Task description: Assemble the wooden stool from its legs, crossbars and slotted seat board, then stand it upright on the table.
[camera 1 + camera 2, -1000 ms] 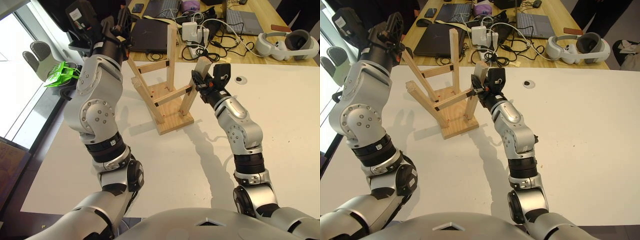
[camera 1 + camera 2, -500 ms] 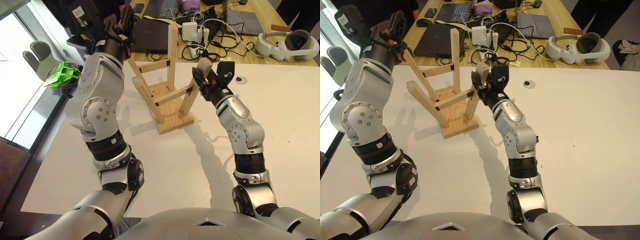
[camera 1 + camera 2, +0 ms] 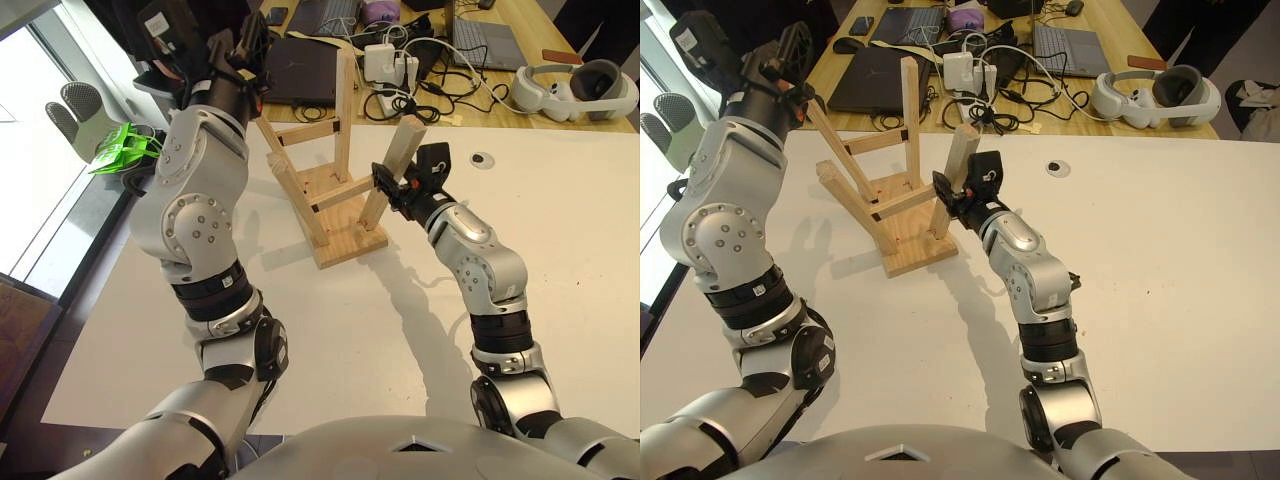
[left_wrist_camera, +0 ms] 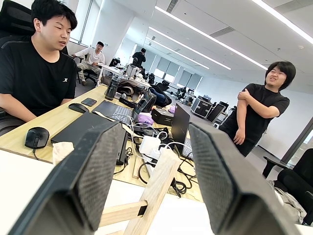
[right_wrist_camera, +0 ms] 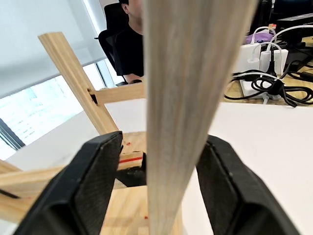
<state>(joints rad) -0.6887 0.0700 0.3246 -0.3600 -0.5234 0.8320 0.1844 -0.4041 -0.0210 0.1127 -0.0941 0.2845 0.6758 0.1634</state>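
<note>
My right pincer [image 3: 390,186] is partly open around a leg [image 3: 406,138] of the stool [image 3: 330,185], about halfway up it, with a pad standing clear on each side of the wood. The leg leans a little and its foot points up. The stool lies upside down, its seat board [image 3: 352,243] flat on the white counter [image 3: 560,260]. A crossbar [image 3: 343,190] joins the leg just beside my pincer.

My left pincer [image 4: 156,183] hangs high over the far legs with its pads partly open, holding nothing.

The wood looks stiff, smooth and fairly light, so it should not bend in a firm squeeze. The slotted joints may pull loose, though. I judge the safest hold for turning it over is low on a leg near the seat board, not out at the tip.
</note>
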